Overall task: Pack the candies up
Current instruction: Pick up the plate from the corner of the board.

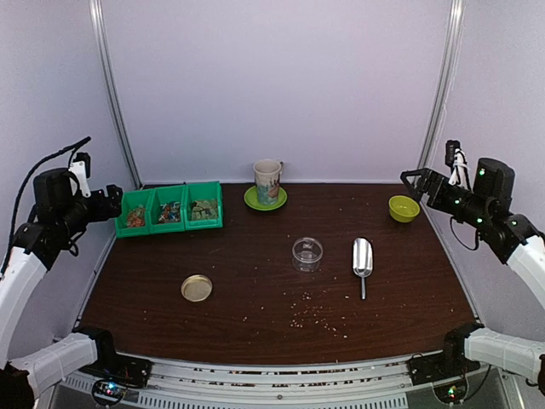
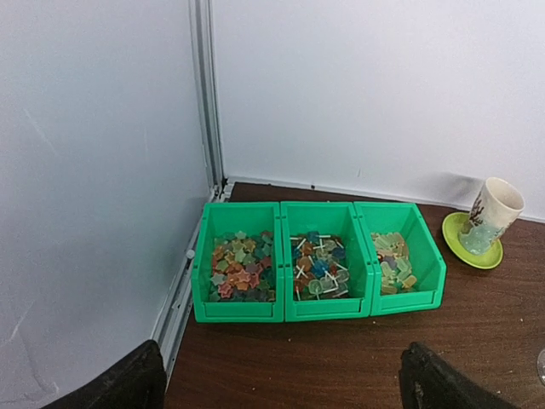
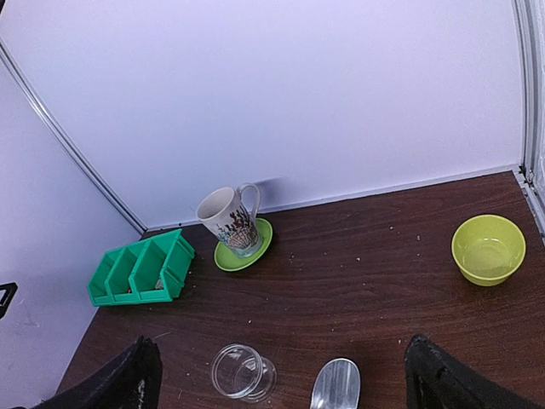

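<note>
The candies are small mixed-colour pieces filling three green bins at the back left. The left wrist view shows star shapes in the left bin, stick pieces in the middle one and pale pieces in the right one. A clear empty jar stands mid-table and also shows in the right wrist view. Its tan lid lies to the left. My left gripper is open and empty, raised in front of the bins. My right gripper is open and empty, raised at the far right.
A metal scoop lies right of the jar. A patterned mug stands on a green saucer at the back centre. A yellow-green bowl sits at the back right. Tiny crumbs are scattered on the front of the dark table.
</note>
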You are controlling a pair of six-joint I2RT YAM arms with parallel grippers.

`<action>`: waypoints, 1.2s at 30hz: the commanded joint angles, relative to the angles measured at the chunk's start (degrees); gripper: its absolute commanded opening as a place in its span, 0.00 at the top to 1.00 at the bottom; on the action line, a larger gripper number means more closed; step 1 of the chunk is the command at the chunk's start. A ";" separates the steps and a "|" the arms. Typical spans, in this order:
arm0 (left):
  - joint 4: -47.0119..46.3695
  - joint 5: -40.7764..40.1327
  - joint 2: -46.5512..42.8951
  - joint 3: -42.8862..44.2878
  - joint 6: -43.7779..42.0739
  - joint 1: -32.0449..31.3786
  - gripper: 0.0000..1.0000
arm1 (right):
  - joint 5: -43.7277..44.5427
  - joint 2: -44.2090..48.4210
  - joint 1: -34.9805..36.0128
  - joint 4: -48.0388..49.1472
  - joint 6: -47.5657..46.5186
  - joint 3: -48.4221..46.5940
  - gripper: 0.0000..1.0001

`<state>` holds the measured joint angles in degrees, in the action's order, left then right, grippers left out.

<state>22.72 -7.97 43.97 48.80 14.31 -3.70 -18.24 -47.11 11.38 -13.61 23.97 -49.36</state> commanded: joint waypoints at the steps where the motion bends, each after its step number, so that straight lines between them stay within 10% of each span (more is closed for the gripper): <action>1: 2.18 -0.46 -0.60 -0.45 0.94 1.25 0.02 | 0.61 2.69 -1.00 -0.58 3.35 -0.31 0.00; 13: 7.33 -1.66 5.68 4.13 1.33 1.78 0.02 | 5.63 -0.39 -0.96 -4.00 0.58 2.84 0.00; 36: 8.31 -3.06 47.68 32.22 7.14 1.90 0.04 | 16.33 -10.09 19.11 6.74 -2.21 12.34 0.00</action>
<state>33.63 -8.23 86.61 76.27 21.80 -2.28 -3.97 -56.51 28.27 -9.89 22.41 -37.76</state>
